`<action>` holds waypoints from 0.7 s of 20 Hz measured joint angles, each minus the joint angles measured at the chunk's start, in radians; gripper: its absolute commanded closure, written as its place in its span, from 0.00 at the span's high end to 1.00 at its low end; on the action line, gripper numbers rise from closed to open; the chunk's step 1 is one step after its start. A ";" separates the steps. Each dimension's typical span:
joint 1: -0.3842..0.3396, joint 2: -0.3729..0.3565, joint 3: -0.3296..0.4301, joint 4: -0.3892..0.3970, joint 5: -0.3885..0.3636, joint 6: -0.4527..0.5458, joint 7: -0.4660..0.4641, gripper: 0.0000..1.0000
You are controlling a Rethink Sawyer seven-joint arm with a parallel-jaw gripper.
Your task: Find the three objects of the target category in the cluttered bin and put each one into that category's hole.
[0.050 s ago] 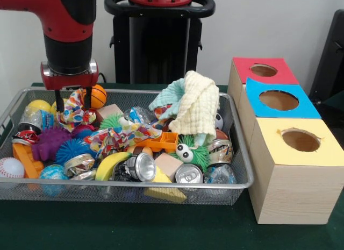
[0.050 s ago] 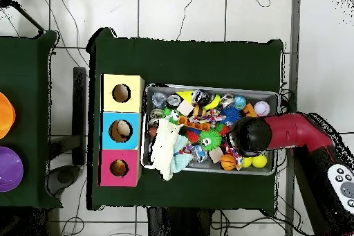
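The claw [image 1: 69,99] is hanging over the wire bin [image 1: 236,153]; its fingers are apart. An orange ball [image 1: 97,95] is lying just beside it, a patterned cloth [image 1: 75,114] right under it.

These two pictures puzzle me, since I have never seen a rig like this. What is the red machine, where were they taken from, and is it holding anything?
The red machine is a robot arm; its gripper hangs over one end of a wire bin and seems to hold nothing, its fingers apart. One picture faces the table from the front, the other looks straight down. The bin holds toys, balls, crushed cans and a pale cloth. Beside it stand three boxes with holes, topped yellow, blue and red.
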 measured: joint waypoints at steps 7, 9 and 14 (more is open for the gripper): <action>0.000 0.050 0.000 0.000 0.000 0.000 0.000 1.00; 0.000 0.070 0.000 -0.001 0.000 0.000 0.000 1.00; 0.001 0.119 0.000 -0.001 -0.012 -0.015 0.000 1.00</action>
